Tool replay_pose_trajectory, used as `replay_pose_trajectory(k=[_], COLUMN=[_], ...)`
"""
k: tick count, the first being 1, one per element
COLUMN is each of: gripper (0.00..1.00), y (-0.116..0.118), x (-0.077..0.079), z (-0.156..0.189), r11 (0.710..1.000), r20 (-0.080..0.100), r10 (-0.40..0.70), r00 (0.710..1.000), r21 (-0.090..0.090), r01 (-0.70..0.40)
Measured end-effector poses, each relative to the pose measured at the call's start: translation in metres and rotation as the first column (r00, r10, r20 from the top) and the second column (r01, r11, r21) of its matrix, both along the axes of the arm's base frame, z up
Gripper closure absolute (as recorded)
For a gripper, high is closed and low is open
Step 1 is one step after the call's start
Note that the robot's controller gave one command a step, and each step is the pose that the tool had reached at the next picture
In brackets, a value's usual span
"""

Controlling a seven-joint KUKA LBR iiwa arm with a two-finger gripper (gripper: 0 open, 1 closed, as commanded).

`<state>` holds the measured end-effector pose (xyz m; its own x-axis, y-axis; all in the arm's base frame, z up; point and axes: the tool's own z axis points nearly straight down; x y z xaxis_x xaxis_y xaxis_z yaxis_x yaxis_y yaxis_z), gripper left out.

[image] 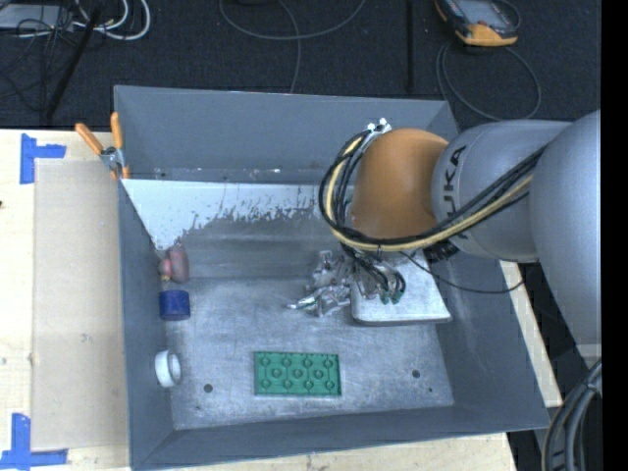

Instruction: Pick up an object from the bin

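The grey arm (549,189) reaches in from three o'clock, cables (338,180) looped round its orange wrist cover (392,184); the gripper (329,290) hangs at the cover's seven o'clock.

This looks like a robotics lab. An industrial arm (530,194) with an orange wrist cover (392,184) and bundled cables reaches into a scuffed grey metal bin (245,135), with its tool (329,297) low inside. Beyond the bin, well behind the tool, loose wires (130,13) trail over dark carpet (343,62). An orange-edged handset (478,18) lies there too.
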<state>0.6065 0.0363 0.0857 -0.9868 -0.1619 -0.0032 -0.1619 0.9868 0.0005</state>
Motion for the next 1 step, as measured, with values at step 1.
replay_pose_trajectory(k=[1], gripper=[1.00], y=[0.0091], x=[-0.0016], z=[0.1205], r11=[1.000], r20=[0.006], r10=[-0.014], r00=[1.000], r21=[0.000], r01=[0.014])
